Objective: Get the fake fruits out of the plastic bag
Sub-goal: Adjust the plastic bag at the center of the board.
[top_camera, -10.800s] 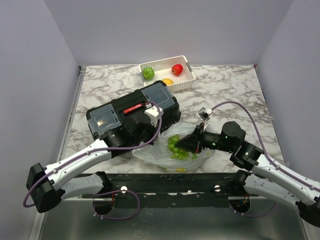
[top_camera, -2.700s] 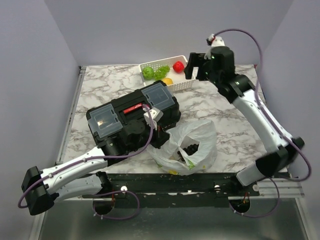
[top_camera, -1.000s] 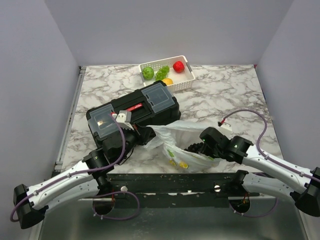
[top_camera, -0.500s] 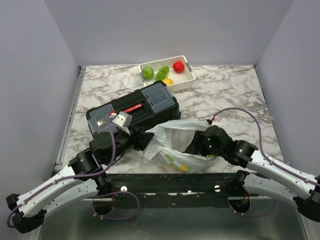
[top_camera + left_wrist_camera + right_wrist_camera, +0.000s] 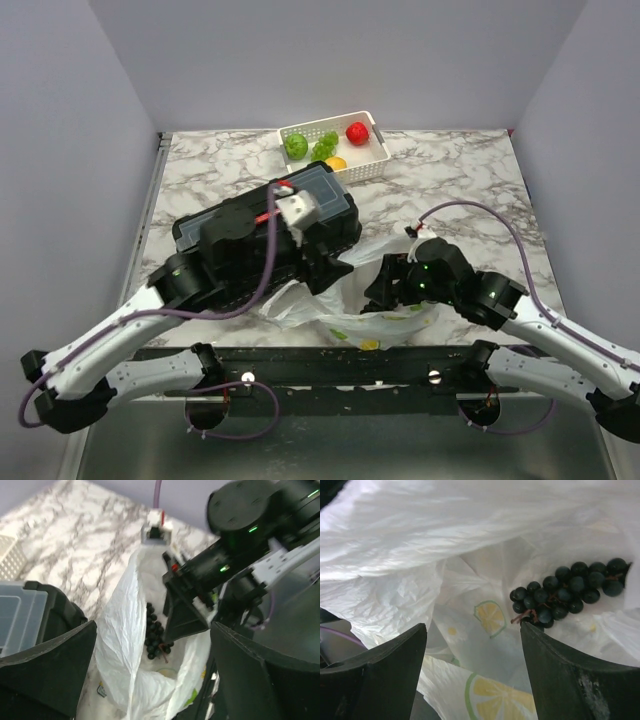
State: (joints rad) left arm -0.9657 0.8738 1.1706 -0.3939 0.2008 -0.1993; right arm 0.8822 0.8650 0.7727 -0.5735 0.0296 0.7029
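**Desk:** What's in the shot?

**Photographer:** The bag (image 5: 292, 303) lies crumpled at the near edge of the tabletop (image 5: 450, 190), just in front of the toolbox (image 5: 338, 222). Its mouth is open toward the right gripper (image 5: 473, 627), whose jaws are spread with nothing between them. A dark bunch of grapes (image 5: 570, 592) lies inside, off to that gripper's right. The left gripper (image 5: 153, 627) hangs high over the bag's left side, also spread wide and clamping nothing.

**Desk:** And the step in hand?

**Photographer:** Fetching the grapes, I'd judge. Other fruit already sits in the basket (image 5: 368, 163) at the far side. Done well, the right gripper swings toward the bunch and closes on its stem or its thick middle, not on the film beneath. The left should pinch the bag's edge and hold it down. Otherwise the thin plastic will likely lift with the fruit, or fold shut over the mouth.
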